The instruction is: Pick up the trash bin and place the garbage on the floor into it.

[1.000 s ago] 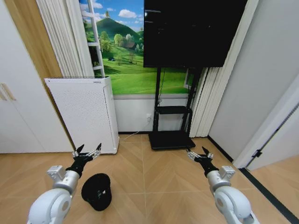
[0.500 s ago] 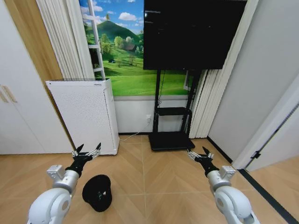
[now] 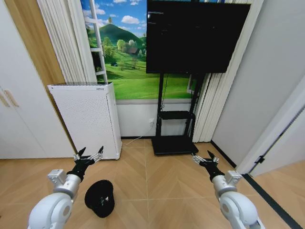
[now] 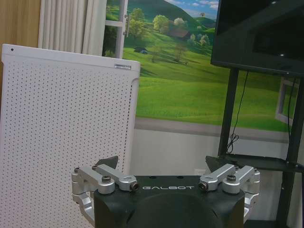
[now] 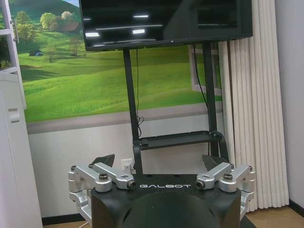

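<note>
The trash bin (image 3: 100, 197) stands on the wooden floor (image 3: 157, 186) at about 7 o'clock in the head view, just below the left hand (image 3: 88, 156), not touching it. The left hand hangs released, fingers spread, before the white perforated appliance (image 3: 88, 119). The right hand (image 3: 202, 158) at 5 o'clock is likewise released, aimed at the TV stand (image 3: 174, 129). Compared with a second ago the whole scene sits slightly lower, so the camera has moved; the hands keep their pose.
</note>
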You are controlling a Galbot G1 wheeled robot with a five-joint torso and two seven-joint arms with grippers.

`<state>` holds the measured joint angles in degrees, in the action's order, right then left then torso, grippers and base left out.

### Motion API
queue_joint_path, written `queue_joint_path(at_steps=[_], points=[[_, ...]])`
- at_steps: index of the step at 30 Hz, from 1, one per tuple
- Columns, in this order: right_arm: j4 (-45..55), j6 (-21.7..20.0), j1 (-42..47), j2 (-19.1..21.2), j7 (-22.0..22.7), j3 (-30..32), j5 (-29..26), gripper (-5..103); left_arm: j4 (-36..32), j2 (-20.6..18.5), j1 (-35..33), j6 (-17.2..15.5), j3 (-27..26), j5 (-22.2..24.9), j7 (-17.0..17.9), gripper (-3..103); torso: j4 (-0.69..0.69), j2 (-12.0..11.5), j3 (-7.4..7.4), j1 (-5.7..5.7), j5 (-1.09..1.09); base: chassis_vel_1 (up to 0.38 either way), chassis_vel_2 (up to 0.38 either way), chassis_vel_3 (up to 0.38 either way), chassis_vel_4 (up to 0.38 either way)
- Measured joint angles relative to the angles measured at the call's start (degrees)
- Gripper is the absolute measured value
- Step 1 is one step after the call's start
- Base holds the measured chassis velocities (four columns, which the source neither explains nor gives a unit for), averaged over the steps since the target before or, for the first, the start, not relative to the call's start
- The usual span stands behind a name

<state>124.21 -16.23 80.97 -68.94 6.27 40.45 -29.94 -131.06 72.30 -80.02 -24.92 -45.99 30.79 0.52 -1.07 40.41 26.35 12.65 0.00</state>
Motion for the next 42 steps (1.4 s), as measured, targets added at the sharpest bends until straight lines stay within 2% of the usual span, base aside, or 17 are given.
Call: queue_joint_path(at_steps=[32,34,42], points=[[0.3,0.0,-0.1,-0.2,0.0,0.1,-0.1,100,0.0,0.0,0.0,0.2,-0.2,0.0,-0.1,100,0.00,8.3,4.80,3.51,0.00,0.000,0.000,0.000,0.000],[0.3,-0.1,-0.1,-0.2,0.1,0.2,-0.1,100,0.1,-0.1,0.0,1.5,-0.1,0.3,-0.4,100,0.00,9.0,5.22,3.82,0.00,0.000,0.000,0.000,0.000],[1.3,-1.0,0.8,-0.6,0.1,0.2,0.0,100,-0.1,0.4,-0.5,2.0,0.1,0.3,-0.5,100,0.00,9.8,5.67,4.15,0.00,0.000,0.000,0.000,0.000]])
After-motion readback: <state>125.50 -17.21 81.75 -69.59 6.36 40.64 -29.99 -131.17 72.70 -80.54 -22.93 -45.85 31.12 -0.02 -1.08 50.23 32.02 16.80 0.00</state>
